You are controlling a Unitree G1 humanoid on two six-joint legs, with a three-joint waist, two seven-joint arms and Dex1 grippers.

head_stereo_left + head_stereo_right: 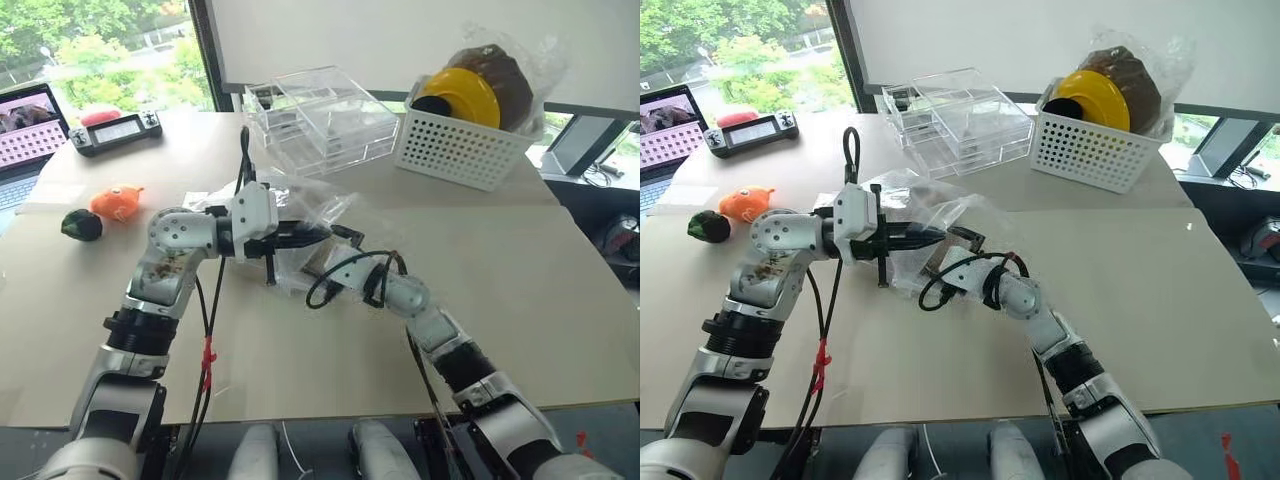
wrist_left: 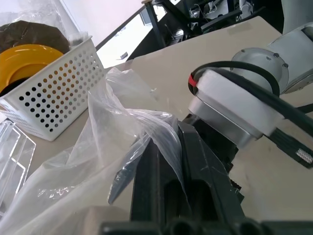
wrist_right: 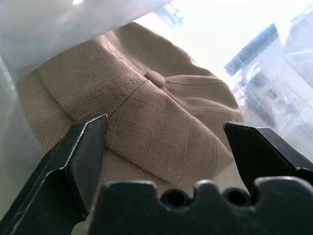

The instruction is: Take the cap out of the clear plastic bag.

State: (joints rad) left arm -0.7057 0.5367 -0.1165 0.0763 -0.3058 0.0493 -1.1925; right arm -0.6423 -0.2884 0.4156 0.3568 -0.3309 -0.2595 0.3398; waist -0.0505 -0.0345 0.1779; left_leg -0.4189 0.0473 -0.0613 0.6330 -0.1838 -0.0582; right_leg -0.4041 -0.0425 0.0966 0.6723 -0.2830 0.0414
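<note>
Now left hand point(image 1: 930, 237) pinching clear plastic bag point(image 2: 98, 147); right hand point(image 3: 166, 147) wide at cap point(image 3: 146, 112).

Setting: robot test room or lab, indoors. Evidence: plain light work table point(image 1: 520, 300) set before large windows with trees outside; open laptop point(image 1: 28, 125) and handheld controller point(image 1: 117, 131) at the far edge; clear plastic boxes point(image 1: 320, 118), white perforated basket point(image 1: 460, 145) of hats, small toy props point(image 1: 118, 202) laid out
</note>
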